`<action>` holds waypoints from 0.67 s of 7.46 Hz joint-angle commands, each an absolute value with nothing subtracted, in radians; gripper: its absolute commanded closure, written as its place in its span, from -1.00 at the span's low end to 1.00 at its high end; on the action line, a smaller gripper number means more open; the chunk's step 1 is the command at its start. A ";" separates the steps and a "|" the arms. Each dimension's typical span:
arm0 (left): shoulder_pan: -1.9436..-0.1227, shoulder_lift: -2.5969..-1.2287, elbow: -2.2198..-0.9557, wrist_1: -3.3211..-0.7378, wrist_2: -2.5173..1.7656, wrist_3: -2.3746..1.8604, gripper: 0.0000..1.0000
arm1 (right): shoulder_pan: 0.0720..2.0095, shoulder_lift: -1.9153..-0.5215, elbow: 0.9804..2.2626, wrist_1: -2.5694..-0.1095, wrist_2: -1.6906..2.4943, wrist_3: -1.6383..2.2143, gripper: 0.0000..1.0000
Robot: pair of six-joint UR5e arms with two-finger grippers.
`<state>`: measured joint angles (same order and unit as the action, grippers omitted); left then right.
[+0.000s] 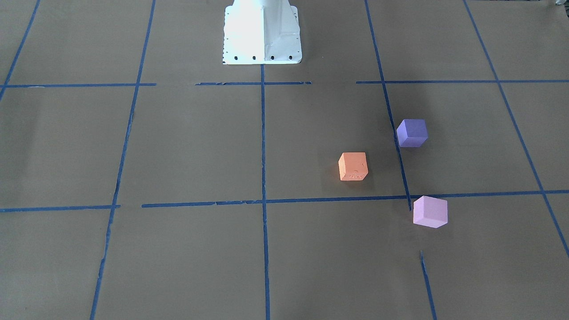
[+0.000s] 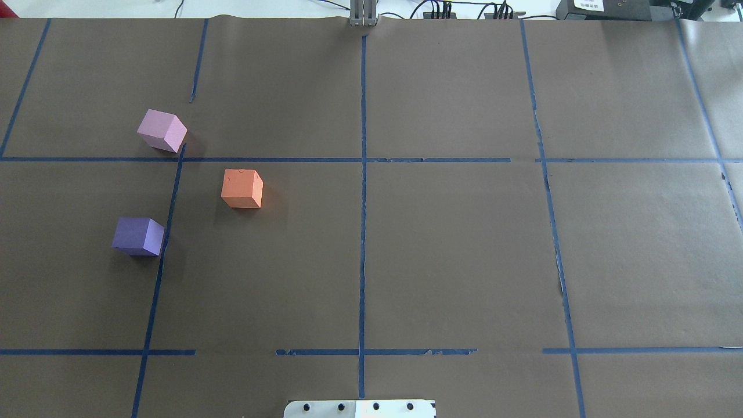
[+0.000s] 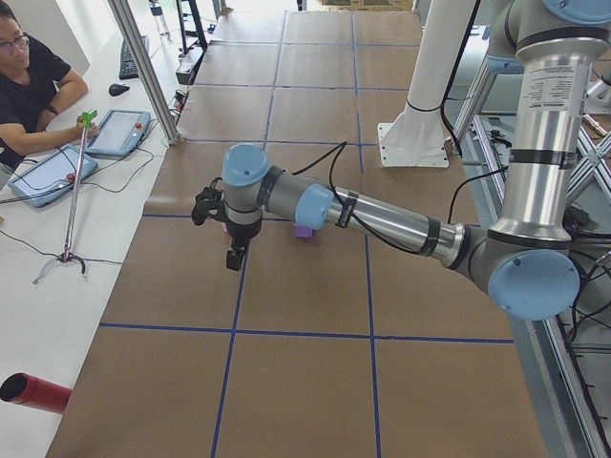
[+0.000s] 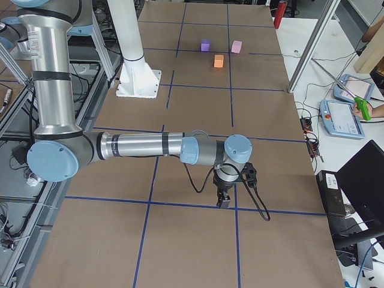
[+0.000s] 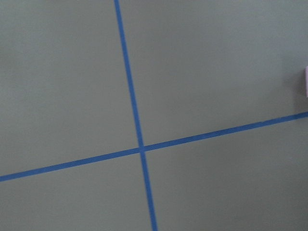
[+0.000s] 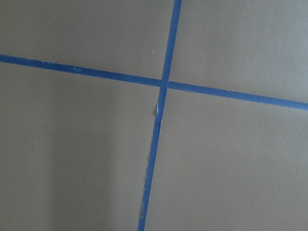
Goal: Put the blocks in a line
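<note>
Farthest from me, the lilac block (image 1: 430,212) sits on the table (image 1: 178,151), apart from the orange block (image 1: 353,166) and purple block (image 1: 412,132). The left gripper (image 3: 233,260) and right gripper (image 4: 223,201) are open.

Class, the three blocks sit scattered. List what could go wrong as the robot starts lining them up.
1. The pale pink block, unlike the purple block, sits turned against the tape grid; a gripper closing off-square might twist it.
2. All three, with the orange block, lie on the robot's left; the right gripper is far away, and reaching over might cross the left arm.
</note>
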<state>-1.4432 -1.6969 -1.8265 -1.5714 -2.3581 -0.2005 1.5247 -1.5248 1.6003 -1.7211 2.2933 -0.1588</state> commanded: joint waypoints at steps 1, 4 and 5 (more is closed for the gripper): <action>-1.242 -1.961 -1.822 -1.372 -2.352 -0.398 -1.00 | 1.525 -1.525 1.600 -1.721 2.293 -0.158 -1.00; -1.015 -2.119 -1.769 -1.377 -2.350 -0.729 -1.00 | 1.525 -1.525 1.600 -1.721 2.293 -0.158 -1.00; -0.962 -2.137 -1.723 -1.446 -2.349 -0.806 -1.00 | 1.525 -1.525 1.600 -1.721 2.293 -0.158 -1.00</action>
